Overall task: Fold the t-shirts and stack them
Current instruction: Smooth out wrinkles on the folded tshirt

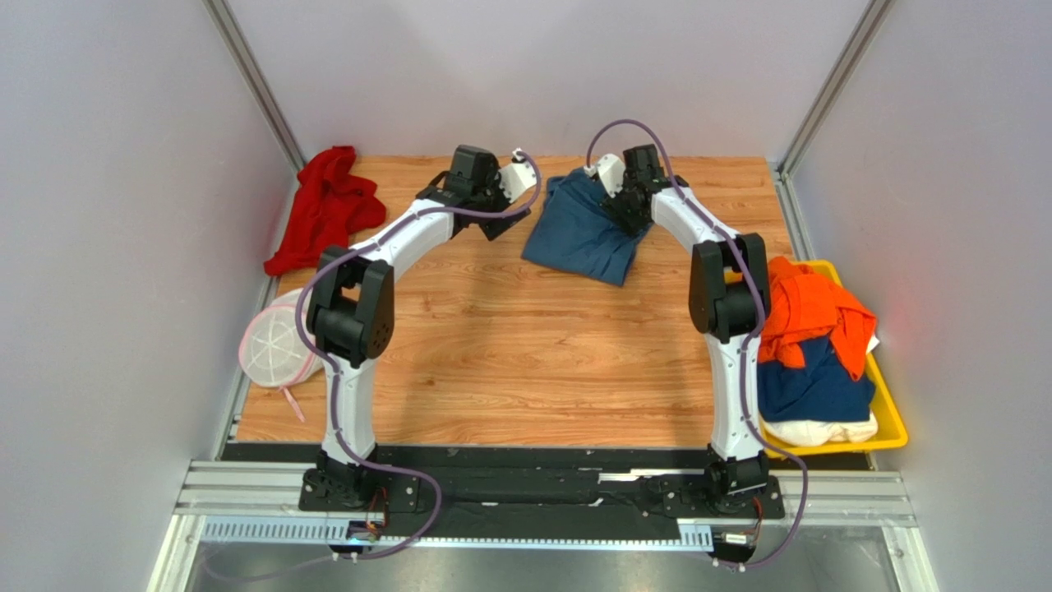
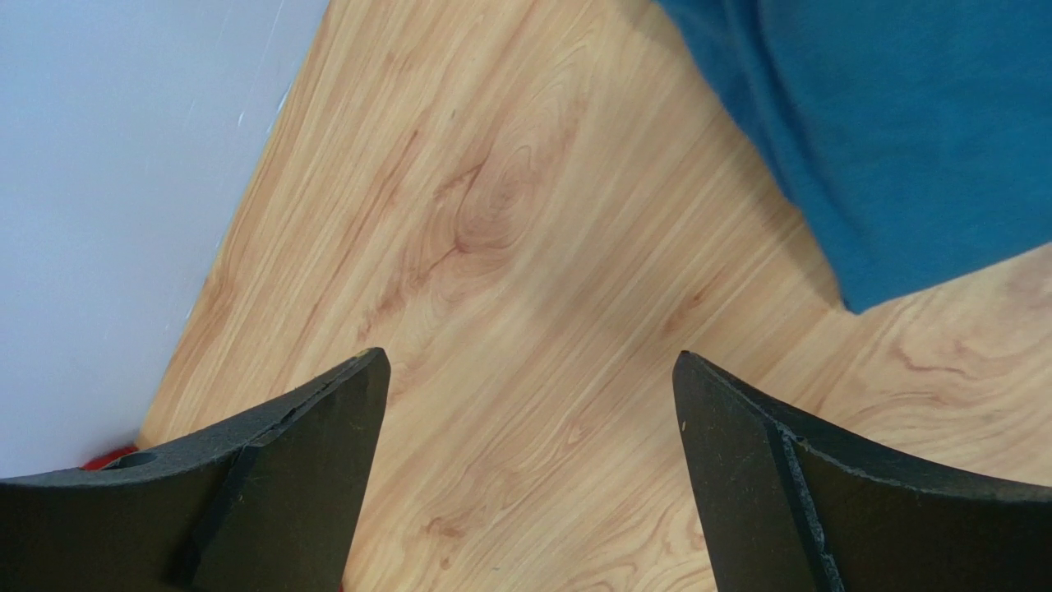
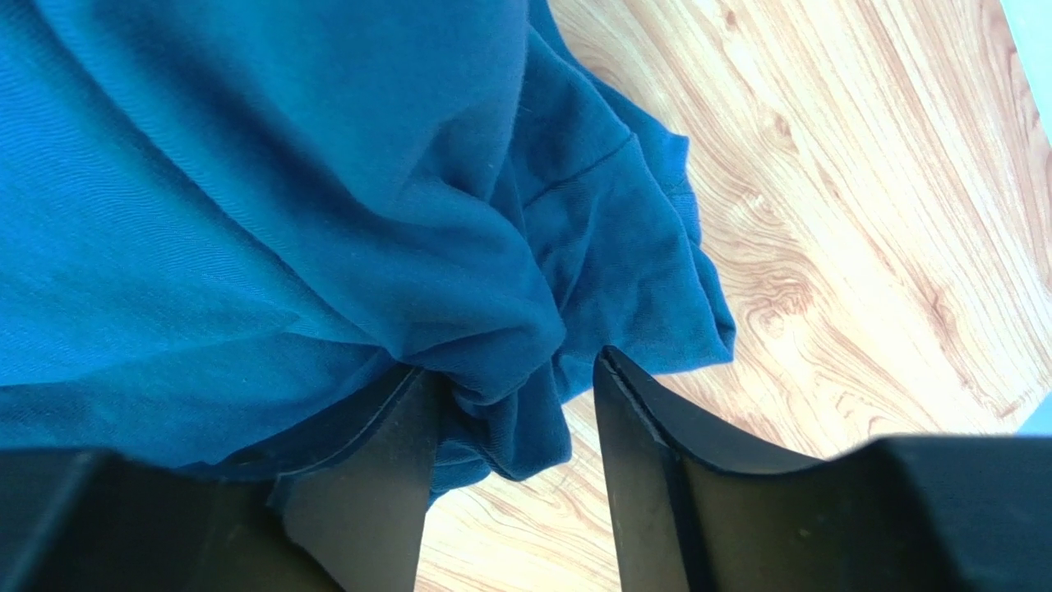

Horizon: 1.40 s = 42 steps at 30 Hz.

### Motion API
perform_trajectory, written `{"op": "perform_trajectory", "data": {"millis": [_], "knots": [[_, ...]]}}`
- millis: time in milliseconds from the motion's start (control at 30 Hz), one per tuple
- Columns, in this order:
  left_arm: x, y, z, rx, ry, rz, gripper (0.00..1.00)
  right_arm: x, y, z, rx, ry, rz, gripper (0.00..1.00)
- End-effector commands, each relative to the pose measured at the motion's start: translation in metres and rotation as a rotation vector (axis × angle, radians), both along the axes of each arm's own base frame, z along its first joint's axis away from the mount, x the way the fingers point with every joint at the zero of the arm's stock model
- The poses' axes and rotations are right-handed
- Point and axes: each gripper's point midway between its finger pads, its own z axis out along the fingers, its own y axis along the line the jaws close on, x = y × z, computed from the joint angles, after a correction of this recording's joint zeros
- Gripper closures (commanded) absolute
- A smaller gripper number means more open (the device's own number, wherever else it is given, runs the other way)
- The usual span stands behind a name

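Observation:
A slate-blue t-shirt (image 1: 580,234) lies roughly folded at the far middle of the table. My right gripper (image 1: 631,212) sits over its right edge. In the right wrist view its jaws (image 3: 516,364) stand open, and a bunched fold of the blue shirt (image 3: 247,185) lies loose between them against the left finger, apart from the right one. My left gripper (image 1: 504,220) hangs just left of the shirt, open wide over bare wood (image 2: 529,358), with the shirt's edge (image 2: 901,123) off to its upper right. Orange (image 1: 809,315), navy (image 1: 815,382) and cream (image 1: 821,432) t-shirts lie heaped in a bin.
The yellow bin (image 1: 892,419) stands at the right table edge. A crumpled red garment (image 1: 324,207) lies at the far left corner. A round white-and-pink mesh disc (image 1: 278,345) sits at the left edge. Grey walls close in the table on three sides.

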Motion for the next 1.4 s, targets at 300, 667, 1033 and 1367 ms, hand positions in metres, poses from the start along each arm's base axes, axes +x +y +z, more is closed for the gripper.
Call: {"op": "perform_trajectory", "data": {"millis": [300, 667, 1033, 1367], "knots": [[-0.017, -0.061, 0.072, -0.159, -0.001, -0.151, 0.05, -0.004, -0.004, 0.097, 0.061, -0.181, -0.064, 0.41], [0.004, -0.096, 0.061, -0.274, 0.092, -0.167, 0.05, -0.015, 0.001, 0.09, 0.136, -0.17, -0.11, 0.4], [0.022, -0.137, 0.052, -0.469, 0.13, -0.213, 0.05, -0.02, 0.002, 0.072, 0.152, -0.136, -0.121, 0.4], [0.031, -0.163, 0.042, -0.507, 0.125, -0.199, 0.04, -0.042, 0.006, 0.063, 0.167, -0.096, -0.104, 0.4]]}}
